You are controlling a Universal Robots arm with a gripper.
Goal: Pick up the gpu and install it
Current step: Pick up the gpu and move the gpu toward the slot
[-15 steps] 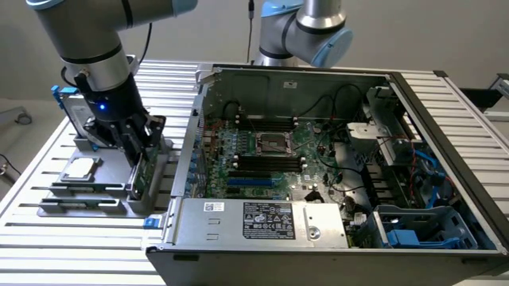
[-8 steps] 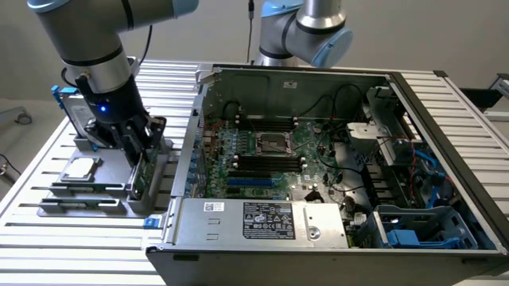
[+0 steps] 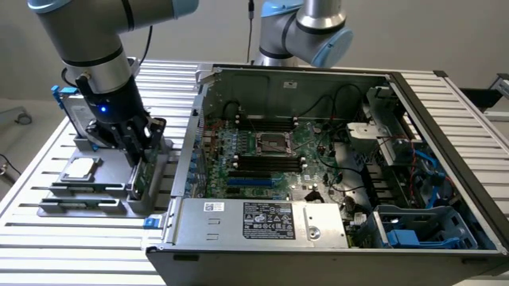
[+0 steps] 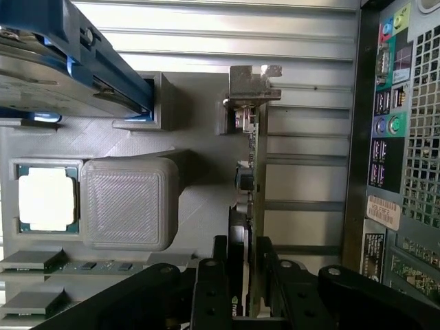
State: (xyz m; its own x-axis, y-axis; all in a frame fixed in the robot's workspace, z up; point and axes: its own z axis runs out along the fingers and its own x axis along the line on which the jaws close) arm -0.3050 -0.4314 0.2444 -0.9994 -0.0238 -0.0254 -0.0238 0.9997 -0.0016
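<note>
While exterior view shows the open case (image 3: 263, 83), wrist view, fingers (image 4: 210, 292) straddling gpu (image 4: 251, 158), grip unclear.

Open computer case (image 3: 302, 86) beside processor (image 4: 46, 199) (on gray holder (image 4: 124, 203)).

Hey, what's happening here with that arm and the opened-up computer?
A robot arm has brought its gripper down onto a gpu that stands on edge in a grey parts holder, to the exterior view's left of an open computer case. The card sits in its holder slot and has not yet been lifted. The case lies open with its motherboard exposed, and the gpu is not yet installed there.
</note>
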